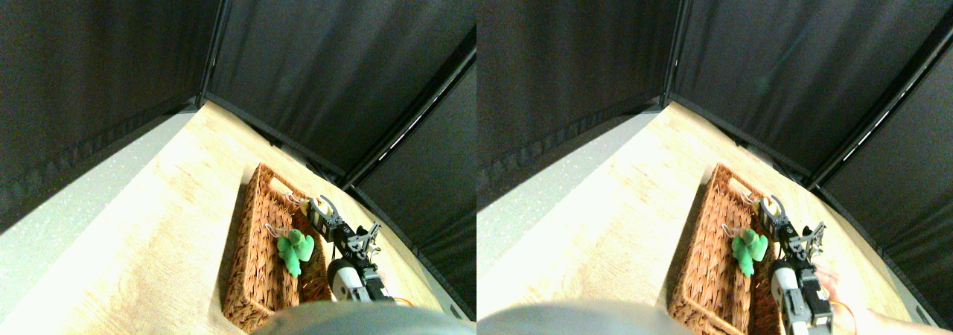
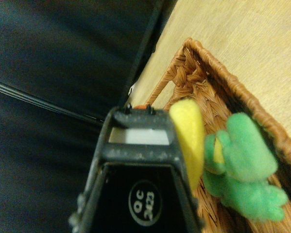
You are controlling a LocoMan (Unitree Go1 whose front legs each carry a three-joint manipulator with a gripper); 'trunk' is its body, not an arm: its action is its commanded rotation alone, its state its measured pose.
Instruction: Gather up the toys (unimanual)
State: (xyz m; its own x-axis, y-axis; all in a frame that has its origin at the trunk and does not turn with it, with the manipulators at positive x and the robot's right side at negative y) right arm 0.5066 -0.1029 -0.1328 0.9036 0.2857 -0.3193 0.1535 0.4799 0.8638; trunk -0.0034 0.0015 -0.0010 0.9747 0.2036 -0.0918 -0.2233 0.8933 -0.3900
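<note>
A brown wicker basket (image 1: 240, 268) (image 2: 194, 52) lies on the pale wooden table. Inside it rests a green plush toy (image 1: 295, 250) (image 2: 245, 177) with a white loop cord. My right gripper (image 1: 320, 210) hangs over the basket's far right part, reaching in from the lower right. It is shut on a yellow toy (image 1: 315, 210) (image 2: 189, 136), which in the wrist view sits pressed against the dark jaw, just left of the green toy. A second white cord (image 1: 295, 199) dangles beside the gripper.
Black curtain walls (image 1: 320, 59) close off the table's far and right sides. A grey floor strip (image 1: 67, 208) runs along the table's left edge. Bare wood (image 1: 164, 231) stretches left of the basket. A person's arm shows at the lower right in the right eye only.
</note>
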